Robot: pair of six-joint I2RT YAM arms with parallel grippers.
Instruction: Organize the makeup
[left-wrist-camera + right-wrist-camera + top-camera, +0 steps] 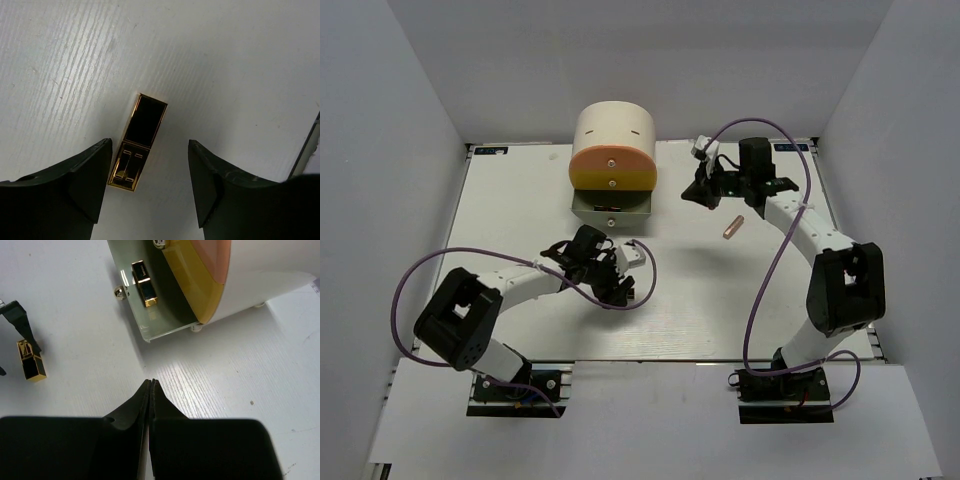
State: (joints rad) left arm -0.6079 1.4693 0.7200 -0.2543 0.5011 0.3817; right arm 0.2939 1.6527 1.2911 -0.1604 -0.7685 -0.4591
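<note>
- Gold lipstick (137, 145) lay flat on the white table (225, 60), right between the left gripper (150, 147)'s spread fingers, and neither finger was clamping it.
- A second gold lipstick (144, 284) sat inside the pulled-out bottom drawer (167, 315) of the cream rounded box (613, 130).
- Right gripper (151, 386) was pinched fully closed with nothing in it, just off the drawer's front corner.
- Slim pinkish stick (733, 228) lay on its own to the right of the drawer, near the right arm.
- Both loose pieces sat well in from the table edges, with white walls (400, 120) on three sides.
</note>
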